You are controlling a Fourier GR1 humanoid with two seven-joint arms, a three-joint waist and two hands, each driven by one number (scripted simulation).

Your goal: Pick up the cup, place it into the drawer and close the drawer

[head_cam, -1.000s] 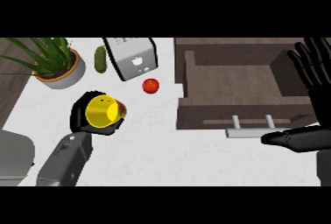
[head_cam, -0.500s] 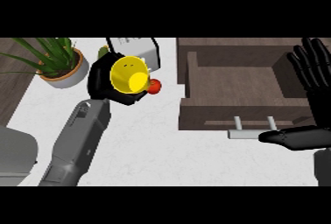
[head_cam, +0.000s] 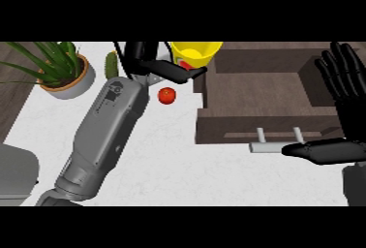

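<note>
1. You have a potted plant point(head_cam: 66, 80) at the tabletop's point(head_cam: 178, 169) far left corner. A green vegetable point(head_cam: 112, 65) lies just beside the pot, on its right.
2. A small red fruit point(head_cam: 166, 95) sits on the tabletop between the left forearm and the drawer's point(head_cam: 236, 127) left wall, close to both. It is apart from the cup point(head_cam: 194, 52).
3. A grey thing point(head_cam: 14, 174) shows at the lower left edge, cut off by the view; you cannot tell what it is.
4. The drawer stands open on the right half of the tabletop, its inside bare. Its pale handle point(head_cam: 266, 148) sticks out from the front panel towards you.
5. Your left hand point(head_cam: 160, 68) is stretched far forward, the grey forearm slanting up across the tabletop from the lower left. Its fingers and thumb are curled round the yellow cup.
6. The cup is at the far edge of the view, beside the drawer's back left corner, with its top cut off. You cannot tell how high it is above the tabletop.
7. Your right hand point(head_cam: 346, 87) shows at the right edge, over the drawer's right side. Its fingers are straight and pointing up, holding nothing, and the thumb lies across the right end of the handle.
</note>
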